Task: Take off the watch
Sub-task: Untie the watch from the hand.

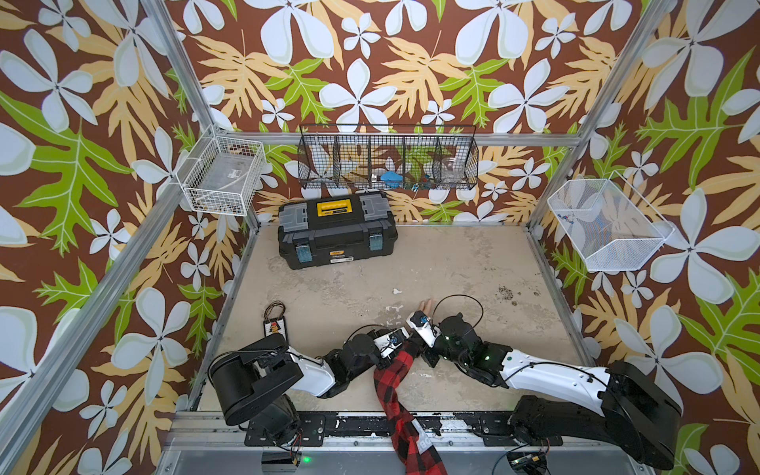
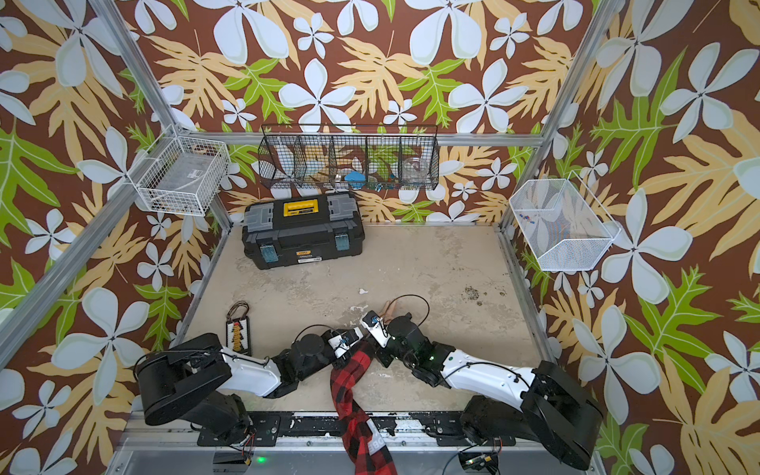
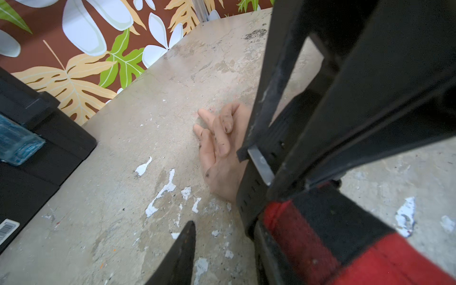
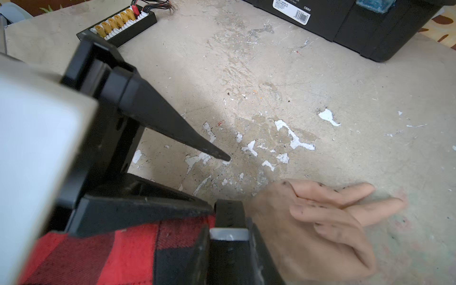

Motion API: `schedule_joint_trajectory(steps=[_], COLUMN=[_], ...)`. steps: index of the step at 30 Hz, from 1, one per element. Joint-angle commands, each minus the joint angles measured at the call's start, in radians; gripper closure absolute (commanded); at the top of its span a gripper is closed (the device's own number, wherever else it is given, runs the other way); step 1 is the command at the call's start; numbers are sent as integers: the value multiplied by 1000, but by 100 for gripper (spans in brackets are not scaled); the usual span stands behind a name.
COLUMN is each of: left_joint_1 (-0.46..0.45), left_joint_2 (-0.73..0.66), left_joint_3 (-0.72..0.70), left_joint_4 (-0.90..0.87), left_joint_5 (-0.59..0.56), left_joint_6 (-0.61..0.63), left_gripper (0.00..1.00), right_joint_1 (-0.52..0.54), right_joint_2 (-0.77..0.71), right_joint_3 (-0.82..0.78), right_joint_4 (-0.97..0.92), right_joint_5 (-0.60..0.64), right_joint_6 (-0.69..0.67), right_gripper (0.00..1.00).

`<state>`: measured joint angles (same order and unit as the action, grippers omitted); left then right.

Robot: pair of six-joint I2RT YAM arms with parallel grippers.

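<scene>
The watch (image 4: 229, 213) sits strapped round the dummy arm (image 1: 395, 382), the right gripper (image 4: 228, 232) seemingly pinching its buckle (image 4: 229, 234), the left gripper (image 4: 219, 181) half-open and empty, so a pull could drag that unpinned arm.

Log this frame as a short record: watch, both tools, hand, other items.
watch: strapped on between hand and plaid sleeve, not yet off
right tool: closed on the strap by the buckle
left tool: open, one finger against the sleeve
hand: resting on the table
other items: toolbox, connector board
</scene>
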<state>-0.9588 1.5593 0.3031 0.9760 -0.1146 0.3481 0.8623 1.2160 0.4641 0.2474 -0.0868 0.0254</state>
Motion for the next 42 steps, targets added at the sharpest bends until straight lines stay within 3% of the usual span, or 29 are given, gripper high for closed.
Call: schedule_joint_trajectory(steps=[1, 5, 12, 21, 28, 42], left_joint_1=[-5, -13, -23, -24, -15, 37], left_joint_2=[26, 58, 134, 132, 85, -51], left_joint_3=[22, 54, 129, 85, 10, -54], left_joint_4=[-35, -34, -23, 71, 81, 33], left_joint_5=[48, 26, -141, -234, -319, -268], left_joint_6=[2, 7, -8, -12, -38, -190], left_gripper=[58, 57, 63, 100, 100, 100], right_joint_1=[0, 0, 0, 0, 1, 0], right_joint_2=[3, 5, 10, -19, -57, -82], right_joint_3=[4, 4, 1, -1, -34, -93], right_joint_4=[44, 46, 56, 26, 37, 88], right_joint_5=[-14, -26, -79, 23, 74, 132], right_joint_6=[7, 8, 16, 16, 47, 130], right_gripper=[83, 83, 83, 84, 83, 77])
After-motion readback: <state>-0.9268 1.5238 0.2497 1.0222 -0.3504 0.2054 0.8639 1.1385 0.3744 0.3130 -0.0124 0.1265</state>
